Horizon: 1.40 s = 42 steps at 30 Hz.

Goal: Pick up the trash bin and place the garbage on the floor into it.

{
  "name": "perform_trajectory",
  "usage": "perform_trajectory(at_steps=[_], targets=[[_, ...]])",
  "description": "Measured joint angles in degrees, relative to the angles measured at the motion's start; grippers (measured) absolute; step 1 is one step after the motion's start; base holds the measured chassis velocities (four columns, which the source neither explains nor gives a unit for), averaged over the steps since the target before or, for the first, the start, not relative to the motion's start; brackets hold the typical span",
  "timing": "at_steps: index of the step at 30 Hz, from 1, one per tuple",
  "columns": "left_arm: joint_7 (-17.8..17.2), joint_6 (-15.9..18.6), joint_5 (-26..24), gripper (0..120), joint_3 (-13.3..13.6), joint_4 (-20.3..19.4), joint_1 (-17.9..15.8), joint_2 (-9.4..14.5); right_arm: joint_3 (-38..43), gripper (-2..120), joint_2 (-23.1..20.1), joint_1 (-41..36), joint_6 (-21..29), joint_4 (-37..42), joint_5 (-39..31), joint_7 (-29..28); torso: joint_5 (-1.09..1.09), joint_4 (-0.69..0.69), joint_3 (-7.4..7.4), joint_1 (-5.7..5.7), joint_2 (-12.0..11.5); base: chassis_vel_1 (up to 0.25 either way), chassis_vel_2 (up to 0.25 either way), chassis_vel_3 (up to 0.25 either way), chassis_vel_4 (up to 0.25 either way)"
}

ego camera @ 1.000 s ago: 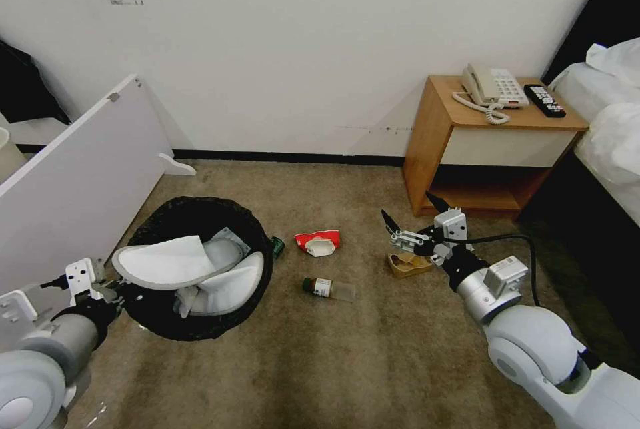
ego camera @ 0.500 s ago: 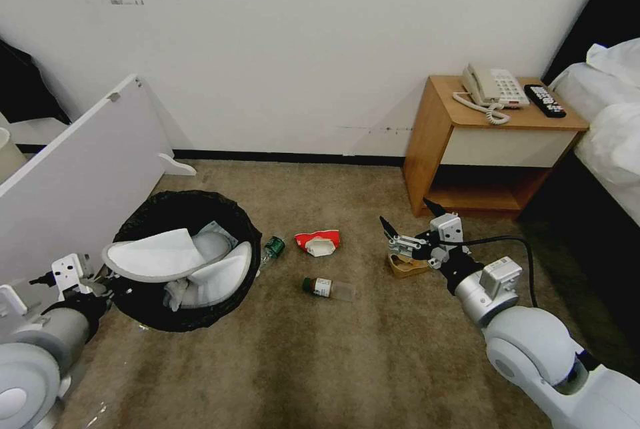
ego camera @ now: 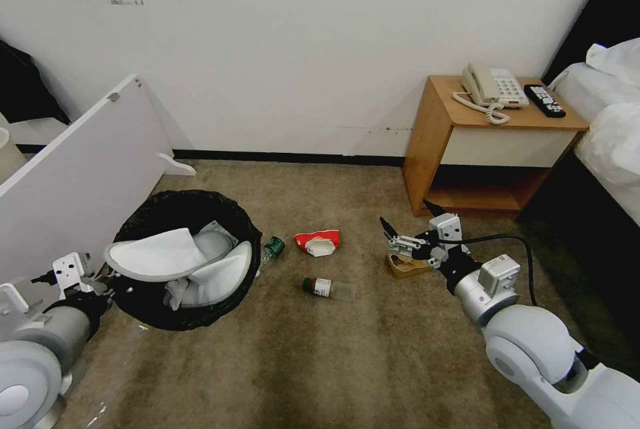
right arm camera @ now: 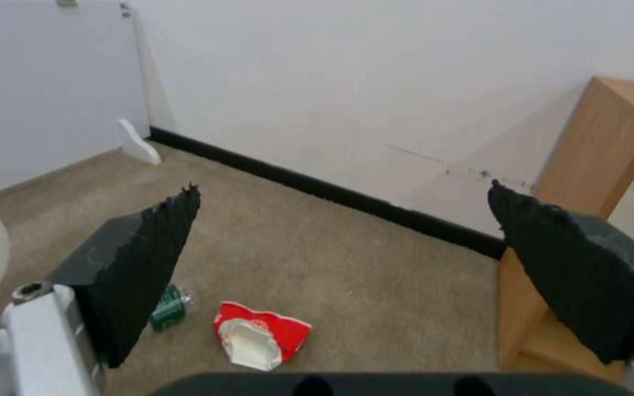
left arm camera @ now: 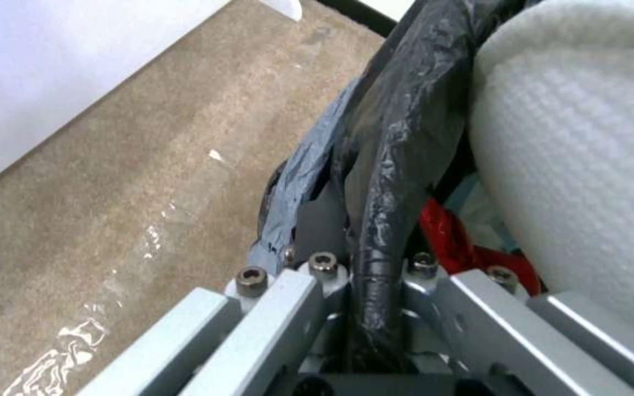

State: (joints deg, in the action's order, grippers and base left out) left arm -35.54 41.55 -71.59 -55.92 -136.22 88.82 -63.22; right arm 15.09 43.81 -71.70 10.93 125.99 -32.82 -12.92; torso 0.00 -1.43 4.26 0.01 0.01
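Note:
The trash bin (ego camera: 230, 215), lined with a black bag, sits on the floor (ego camera: 333, 355) at the left with two white slippers (ego camera: 157, 254) sticking out of it. My left gripper (ego camera: 109, 281) is shut on the bin's left rim; in the left wrist view the bag rim (left arm camera: 387, 165) runs between its jaws (left arm camera: 369, 267). Garbage lies on the carpet: a small green-labelled bottle (ego camera: 272, 246) beside the bin, a red-and-white wrapper (ego camera: 318, 242), a clear bottle (ego camera: 329, 288) and a brown paper piece (ego camera: 408, 266). My right gripper (ego camera: 404, 223) hangs open well above the brown piece.
A wooden nightstand (ego camera: 427, 142) with a phone (ego camera: 490, 87) and a remote (ego camera: 544, 100) stands at the back right, beside a bed (ego camera: 610, 129). A white panel (ego camera: 80, 175) leans at the left, close behind the bin. Bare carpet lies in front.
The bin has shifted left with my left gripper, uncovering the green-labelled bottle. My right gripper has sunk slightly toward the brown paper piece. Little has moved in the last half second.

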Motion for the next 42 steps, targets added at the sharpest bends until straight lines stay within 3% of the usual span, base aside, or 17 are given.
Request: perform_trajectory(at_steps=[7, 28, 42], targets=[[0.1, 0.0, 0.0, 1, 0.0, 0.0, 0.0, 0.0, 0.0, 100, 0.0, 0.1, -0.2, -0.1, 0.0, 0.0, 0.0, 0.0, 0.0, 0.0, 0.0, -0.071, 0.071, 0.056, -0.066], [0.1, -0.2, 0.3, 1, 1.1, 0.3, -0.7, -0.3, -2.0, 100, 0.7, -0.5, -3.3, -1.0, -0.1, 0.0, -0.01, 0.01, 0.02, 0.01, 0.0, -0.22, 0.218, 0.215, -0.224], [0.4, -0.2, 1.2, 1, 0.9, 0.3, 0.1, -1.5, -8.6, 100, -2.7, -5.8, 0.4, 0.4, 0.2, 2.8, 0.01, -0.01, -0.01, 0.01, 0.0, -0.02, 0.02, 0.015, -0.018]])
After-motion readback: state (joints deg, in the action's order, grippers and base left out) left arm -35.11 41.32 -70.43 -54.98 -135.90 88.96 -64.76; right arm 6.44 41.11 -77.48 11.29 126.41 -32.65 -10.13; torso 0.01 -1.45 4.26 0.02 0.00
